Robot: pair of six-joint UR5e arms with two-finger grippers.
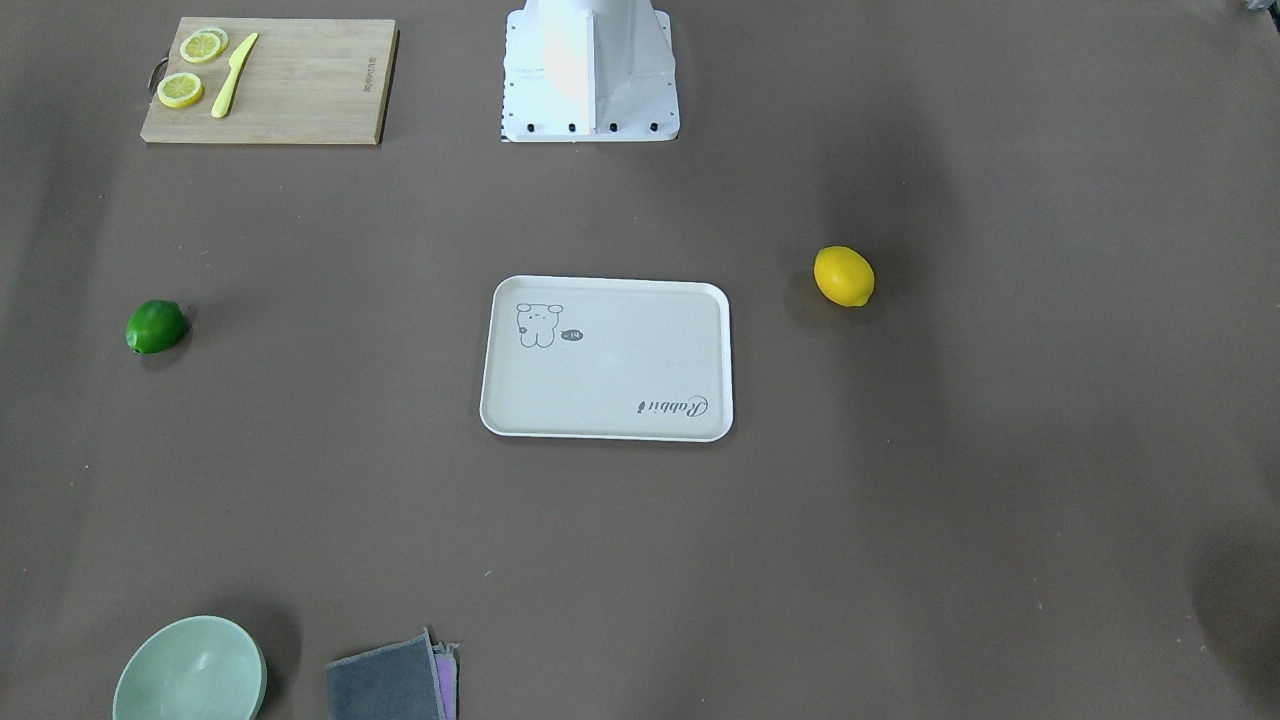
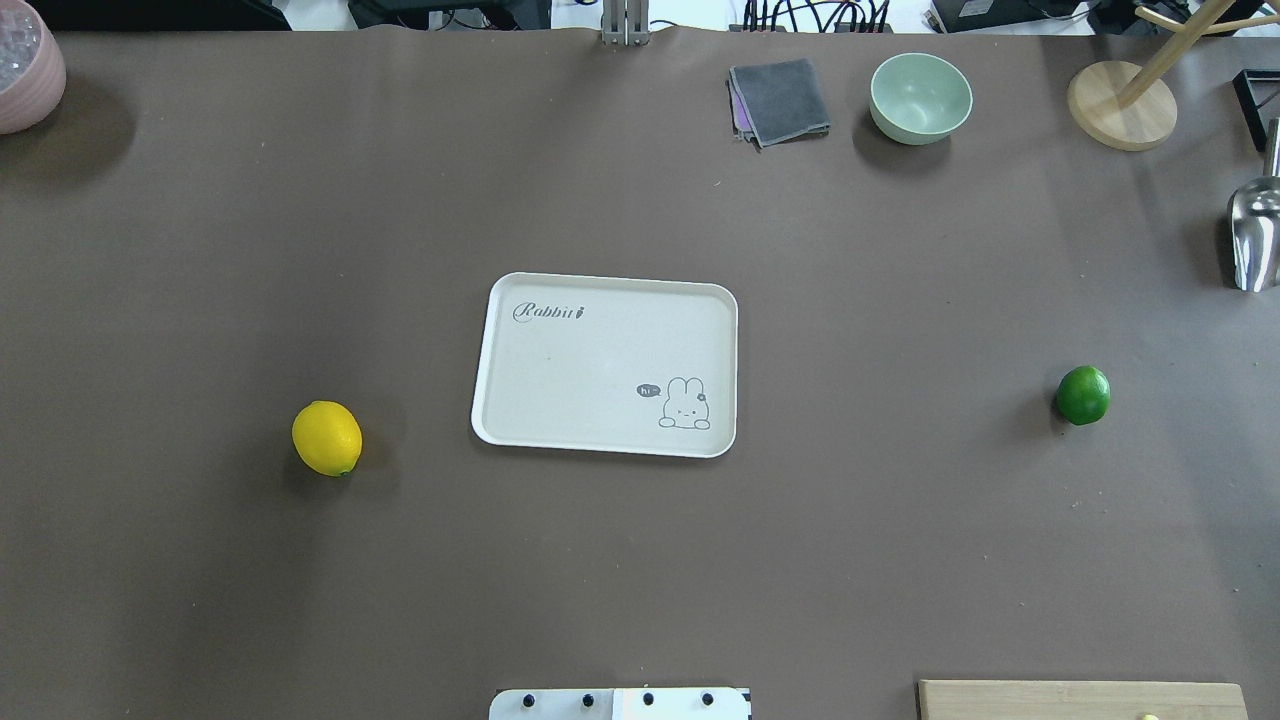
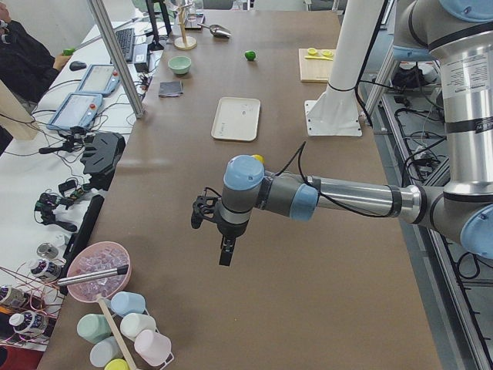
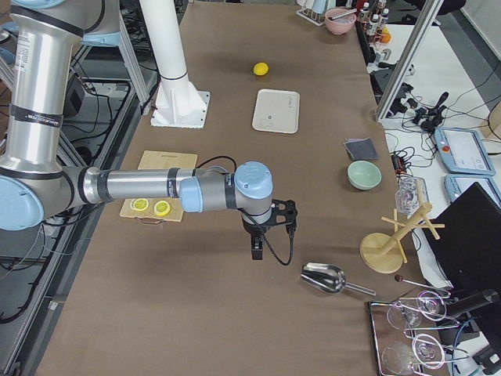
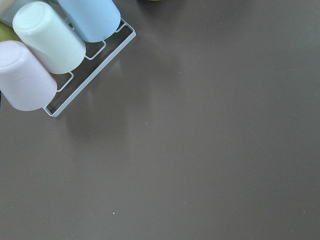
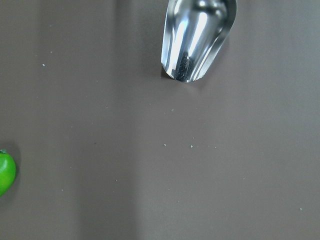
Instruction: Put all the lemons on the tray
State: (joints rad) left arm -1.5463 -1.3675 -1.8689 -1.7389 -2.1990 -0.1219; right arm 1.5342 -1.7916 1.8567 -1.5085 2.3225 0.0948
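Observation:
The yellow lemon [image 2: 327,438] lies on the brown table left of the cream tray [image 2: 600,370], which has nothing on it. The green lemon [image 2: 1083,395] lies far to the tray's right. In the front-facing view the yellow lemon [image 1: 844,276] is right of the tray [image 1: 620,370] and the green lemon [image 1: 155,326] is left. The green lemon also shows at the left edge of the right wrist view [image 6: 5,173]. My left gripper [image 3: 224,253] hovers over the table's left end, far from the tray. My right gripper [image 4: 257,249] hovers near the right end. I cannot tell whether either is open or shut.
A wooden cutting board [image 1: 290,80] with lemon slices and a yellow knife sits near the robot base [image 1: 590,70]. A green bowl [image 2: 920,97], grey cloth [image 2: 780,100], wooden stand [image 2: 1120,105] and metal scoop [image 2: 1255,235] line the far right. A cup rack [image 5: 50,50] lies below my left wrist.

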